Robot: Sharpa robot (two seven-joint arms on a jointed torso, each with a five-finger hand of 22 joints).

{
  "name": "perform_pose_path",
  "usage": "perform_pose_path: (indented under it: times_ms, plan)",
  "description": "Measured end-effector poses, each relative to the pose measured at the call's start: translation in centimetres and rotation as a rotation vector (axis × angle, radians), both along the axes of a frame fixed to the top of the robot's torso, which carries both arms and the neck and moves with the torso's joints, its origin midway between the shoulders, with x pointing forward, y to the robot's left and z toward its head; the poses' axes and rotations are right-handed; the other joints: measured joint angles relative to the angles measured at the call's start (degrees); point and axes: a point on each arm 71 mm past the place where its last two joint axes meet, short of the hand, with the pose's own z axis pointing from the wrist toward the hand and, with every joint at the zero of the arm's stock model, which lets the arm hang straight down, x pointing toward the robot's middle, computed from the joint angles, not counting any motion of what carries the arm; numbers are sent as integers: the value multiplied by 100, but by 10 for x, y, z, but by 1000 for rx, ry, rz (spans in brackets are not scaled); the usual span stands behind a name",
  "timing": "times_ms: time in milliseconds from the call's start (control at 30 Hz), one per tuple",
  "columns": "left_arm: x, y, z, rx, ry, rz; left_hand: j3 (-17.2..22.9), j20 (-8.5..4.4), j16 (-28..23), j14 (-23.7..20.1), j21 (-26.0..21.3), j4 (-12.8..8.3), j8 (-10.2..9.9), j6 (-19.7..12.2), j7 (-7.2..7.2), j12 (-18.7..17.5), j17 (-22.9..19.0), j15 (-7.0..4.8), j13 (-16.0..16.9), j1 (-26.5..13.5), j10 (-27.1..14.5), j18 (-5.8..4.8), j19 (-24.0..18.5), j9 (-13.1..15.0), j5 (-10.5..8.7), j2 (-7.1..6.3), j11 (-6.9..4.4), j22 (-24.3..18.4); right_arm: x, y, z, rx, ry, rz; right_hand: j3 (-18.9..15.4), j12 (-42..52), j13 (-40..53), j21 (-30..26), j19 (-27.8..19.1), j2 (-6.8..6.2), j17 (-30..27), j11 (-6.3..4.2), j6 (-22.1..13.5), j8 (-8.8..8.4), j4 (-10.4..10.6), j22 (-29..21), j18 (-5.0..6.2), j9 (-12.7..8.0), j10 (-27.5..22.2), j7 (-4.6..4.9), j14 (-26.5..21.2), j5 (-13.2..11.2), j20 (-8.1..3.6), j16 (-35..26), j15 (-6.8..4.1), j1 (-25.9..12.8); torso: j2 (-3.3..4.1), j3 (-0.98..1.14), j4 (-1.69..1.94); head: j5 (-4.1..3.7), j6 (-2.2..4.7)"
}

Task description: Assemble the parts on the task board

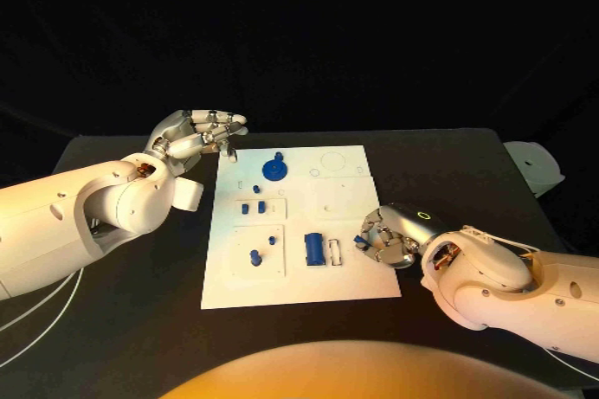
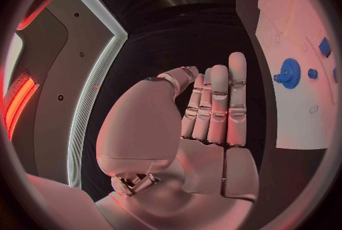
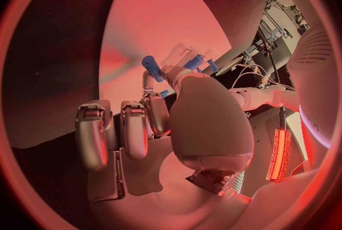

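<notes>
You have the black bench (image 1: pixel 138 330) carrying the white task board (image 1: pixel 299 278) at its middle, and the blue parts sit on that board. Largest of them is the round gear-like part (image 1: pixel 273 169) near the board's far edge, toward the left arm's side; in the left wrist view it lies flat on the plate (image 2: pixel 289 73). Next is the blue block (image 1: pixel 315 248) in the near half, just beside a pale slot. Smaller blue pieces (image 1: pixel 254 208) sit in a recessed square at the board's left-middle, and two small pegs (image 1: pixel 256 257) stand nearer you on that side.

Your left hand (image 1: pixel 197 136) hovers off the board's far left corner, its fingers (image 2: pixel 217 105) straight and close together with the thumb folded in, holding nothing.

Your right hand (image 1: pixel 389 237) sits at the board's right edge, close to the block. Its fingers (image 3: pixel 135 127) curl inward, and a small blue piece (image 3: pixel 151 64) shows at the fingertips; you cannot tell whether it is actually gripped.
</notes>
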Motion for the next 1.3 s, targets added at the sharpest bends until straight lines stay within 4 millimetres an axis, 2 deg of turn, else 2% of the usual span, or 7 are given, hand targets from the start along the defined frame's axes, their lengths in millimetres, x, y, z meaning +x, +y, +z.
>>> perform_pose_path:
  times_ms: [133,200,533,633,733,1000,1300]
  plan:
    - [0,-1,0,0,0,-1,0,0,0,0,0,0,0,0,0,0,0,0,0,0,0,0,0,3,0,0,0,0,1,10,3,50,9,-7,13,0,0,0,0,-52,0,0,1,0,-12,0,0,1,0,0,0,2,0,0,0,-54,3,-3,1,-9,4]
    - [0,-1,0,-1,0,-2,0,0,0,0,0,0,0,0,0,0,0,0,0,0,0,0,0,3,0,0,0,0,2,14,3,69,16,-10,173,0,0,0,0,-64,0,0,1,-2,-173,0,0,2,0,0,0,2,0,0,0,-67,4,-3,1,-10,4]
    - [0,-1,0,-1,1,-3,0,0,0,0,0,0,0,0,0,0,1,0,-1,0,0,0,0,2,0,0,0,0,7,29,-3,135,71,-39,176,22,-1,0,0,-59,-1,0,1,17,-175,4,0,3,0,0,0,0,0,0,0,-219,4,-11,4,-17,-7]
    - [0,-1,0,-1,1,-3,0,0,0,0,0,0,0,0,0,0,1,0,-1,0,0,0,0,2,0,0,0,1,8,31,-7,140,89,-46,374,22,-1,0,0,-62,-1,0,1,17,-373,4,0,4,0,1,0,-38,0,0,0,-308,4,-12,1,-7,-9]
    - [0,-1,0,-1,1,-3,0,0,0,0,0,0,0,0,0,0,1,0,-1,0,0,0,0,2,0,0,0,1,7,31,-11,142,108,-53,592,44,-2,0,0,-98,-1,0,1,17,-612,4,0,4,0,1,0,125,0,0,0,-477,5,-10,-2,3,-10]
    - [-1,-1,0,0,2,-3,0,0,0,0,0,0,0,0,0,0,1,0,-1,0,1,1,0,2,0,0,0,1,7,33,-15,144,138,-58,577,110,-2,0,21,-56,1,0,2,47,-660,3,0,7,0,1,2,172,-21,0,-1,-637,5,-3,-7,10,-10]
    - [-1,0,0,0,2,-3,0,0,0,0,0,0,0,0,0,0,1,0,-2,0,1,0,0,1,0,0,0,1,9,34,-17,137,144,-62,494,193,-3,0,21,-51,3,-21,23,64,-610,3,0,121,22,21,22,18,-21,0,-22,-748,5,0,-7,12,-11]
